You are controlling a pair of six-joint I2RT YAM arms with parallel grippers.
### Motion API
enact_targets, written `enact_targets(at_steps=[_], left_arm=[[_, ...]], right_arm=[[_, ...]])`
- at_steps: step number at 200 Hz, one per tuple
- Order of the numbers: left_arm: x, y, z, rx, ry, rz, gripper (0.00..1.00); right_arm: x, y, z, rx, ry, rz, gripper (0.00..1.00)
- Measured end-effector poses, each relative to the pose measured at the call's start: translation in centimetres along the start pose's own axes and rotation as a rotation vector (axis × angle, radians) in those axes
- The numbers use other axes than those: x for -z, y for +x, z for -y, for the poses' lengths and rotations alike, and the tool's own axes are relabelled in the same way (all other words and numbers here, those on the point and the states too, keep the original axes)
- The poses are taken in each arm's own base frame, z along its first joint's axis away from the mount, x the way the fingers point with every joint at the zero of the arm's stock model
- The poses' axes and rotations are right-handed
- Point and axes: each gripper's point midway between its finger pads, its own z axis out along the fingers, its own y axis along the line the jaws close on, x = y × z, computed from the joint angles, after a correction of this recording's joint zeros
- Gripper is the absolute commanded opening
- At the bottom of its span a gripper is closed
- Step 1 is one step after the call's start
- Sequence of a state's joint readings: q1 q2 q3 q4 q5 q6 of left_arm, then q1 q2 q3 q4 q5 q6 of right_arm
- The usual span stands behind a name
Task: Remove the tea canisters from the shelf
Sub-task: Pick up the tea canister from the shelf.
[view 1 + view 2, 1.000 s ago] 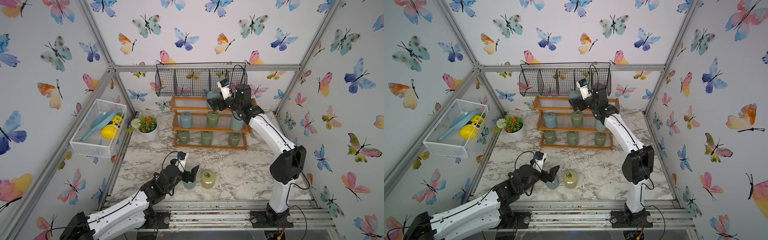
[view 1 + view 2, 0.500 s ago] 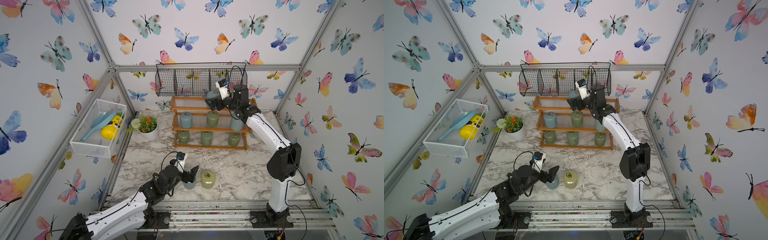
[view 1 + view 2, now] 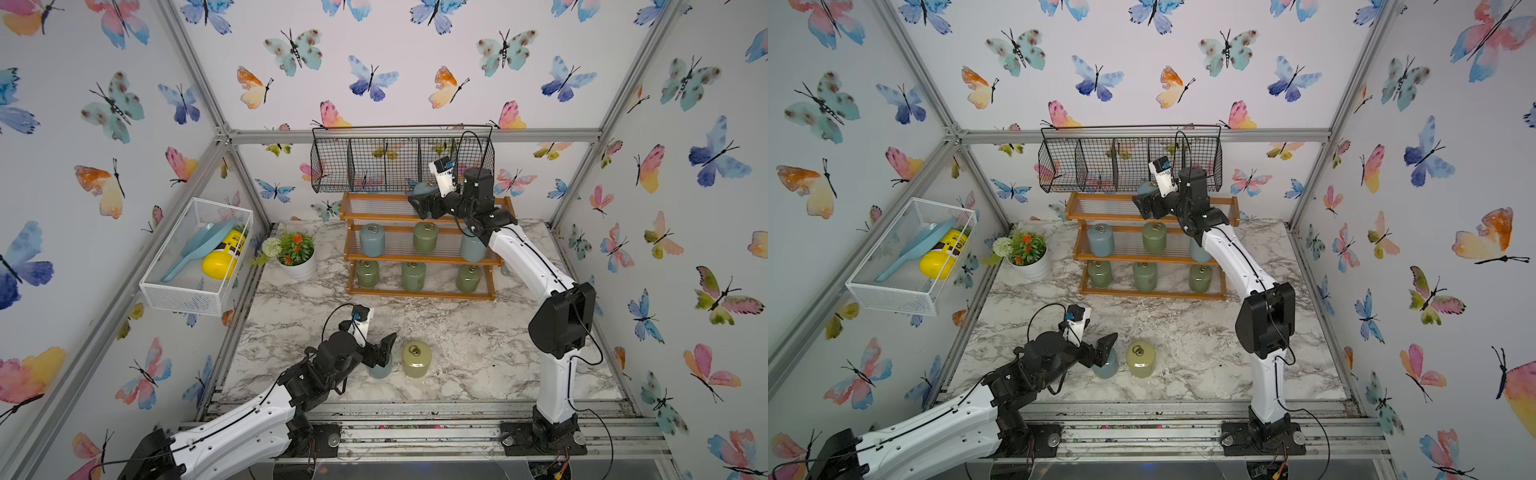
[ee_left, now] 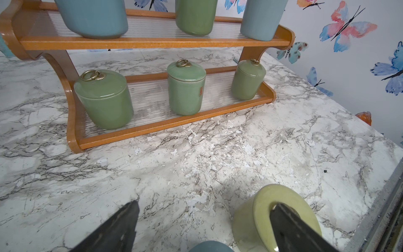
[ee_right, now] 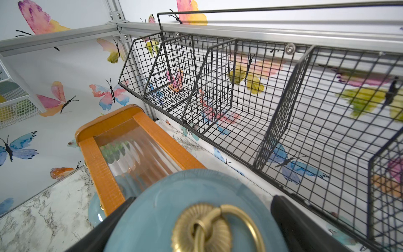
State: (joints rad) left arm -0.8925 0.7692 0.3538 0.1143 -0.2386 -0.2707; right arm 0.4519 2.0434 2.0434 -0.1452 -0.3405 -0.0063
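On the top tier of the shelf (image 3: 374, 216), the open fingers (image 5: 292, 220) of the right gripper (image 3: 419, 205) flank a blue canister (image 5: 165, 196); they should close squarely on its body before lifting.

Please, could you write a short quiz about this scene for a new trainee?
1. True or false: three green canisters stand on the shelf's bottom tier.
2. The right gripper's fingers flank the top-tier canister. Its colour: A green, B blue, C yellow?
3. How many canisters stand on the marble table?
Key: 1 true; 2 B; 3 two (blue canister, yellow-green canister).
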Motion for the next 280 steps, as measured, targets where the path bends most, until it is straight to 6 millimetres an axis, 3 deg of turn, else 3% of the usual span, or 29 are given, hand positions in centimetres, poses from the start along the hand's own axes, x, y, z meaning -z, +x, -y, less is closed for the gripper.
enact_targets(at_steps=[115,179,240,280], left_arm=[[0.1,0.0,0.0,0.005,0.001,0.003,0.98],[0.1,0.0,0.0,0.004,0.001,0.004,0.98],[-0.3,0.6,-0.1,-0.003,-0.006,-0.02,0.98],[-0.3,0.6,-0.1,-0.011,-0.007,-0.022,0.99]], right_arm=[[0.3,-0.2,-0.3,0.0,-0.014,0.005,0.84],[2.7,-0.4,-1.2,0.008,-0.017,-0.018,0.78],[5.4,-2.4,-2.1,0.036,-0.021,0.008,0.72],[6.5,-0.8,-2.7,0.026,-0.025,-0.026,0.7]])
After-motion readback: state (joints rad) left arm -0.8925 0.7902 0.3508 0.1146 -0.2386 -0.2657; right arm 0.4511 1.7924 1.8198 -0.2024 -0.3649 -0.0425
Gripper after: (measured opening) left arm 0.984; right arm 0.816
